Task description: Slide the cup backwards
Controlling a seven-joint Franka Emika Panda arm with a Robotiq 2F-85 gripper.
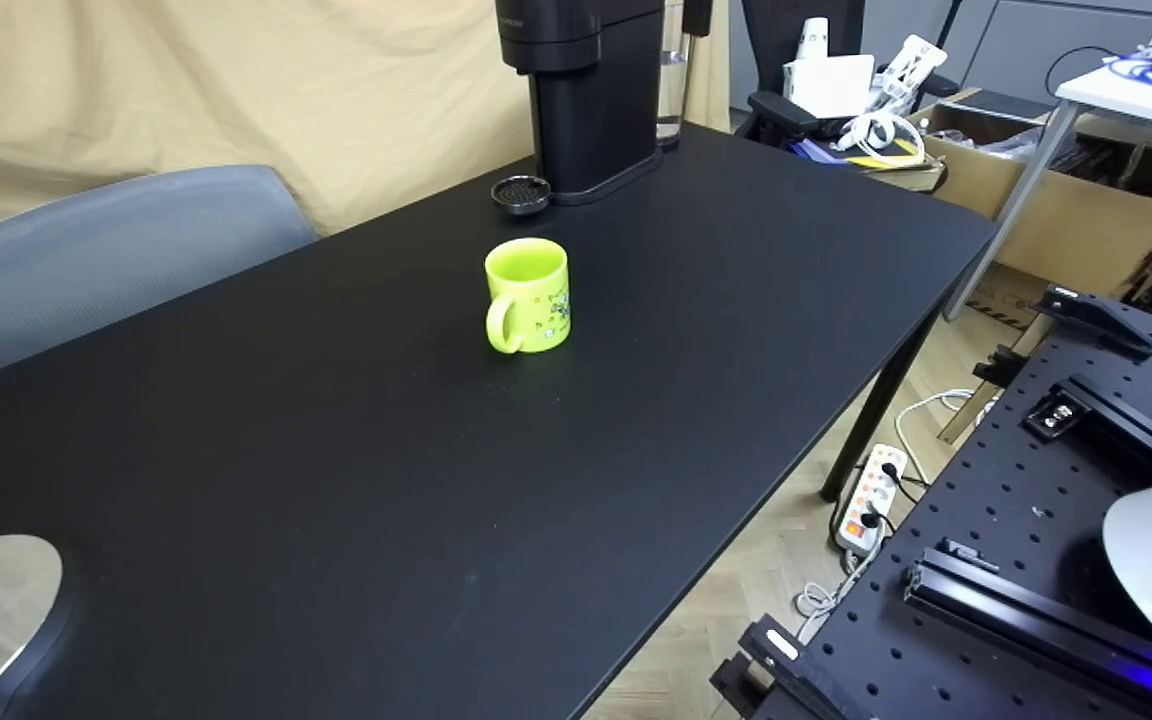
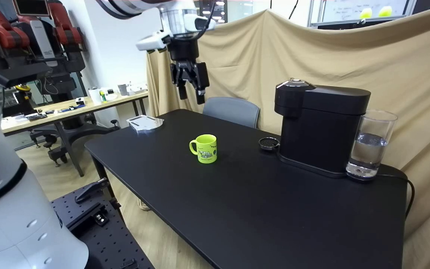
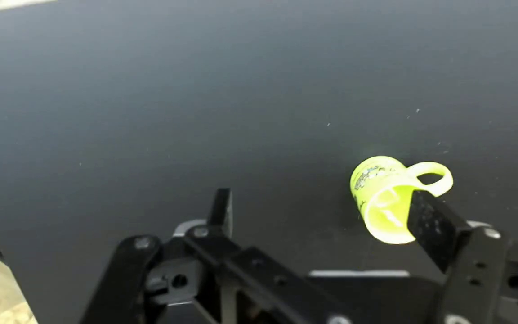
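Observation:
The lime-green cup (image 1: 542, 312) stands upright on the black table (image 1: 366, 480), its handle at its side. It also shows in an exterior view (image 2: 207, 152) and in the wrist view (image 3: 376, 182). My gripper (image 2: 191, 96) hangs well above the table with its fingers apart and nothing between them. In the wrist view the gripper (image 3: 322, 200) is wide open, and its right finger covers part of the cup's rim. The cup lies toward the right finger and apart from the gripper. The gripper is out of view in an exterior view.
A black coffee machine (image 1: 596, 110) with a round drip tray (image 1: 521, 194) and a clear water tank (image 2: 368, 153) stands on the table. A flat metallic plate (image 2: 145, 123) lies near a table end. A grey chair (image 2: 233, 109) stands behind the table, before a beige curtain (image 2: 312, 56).

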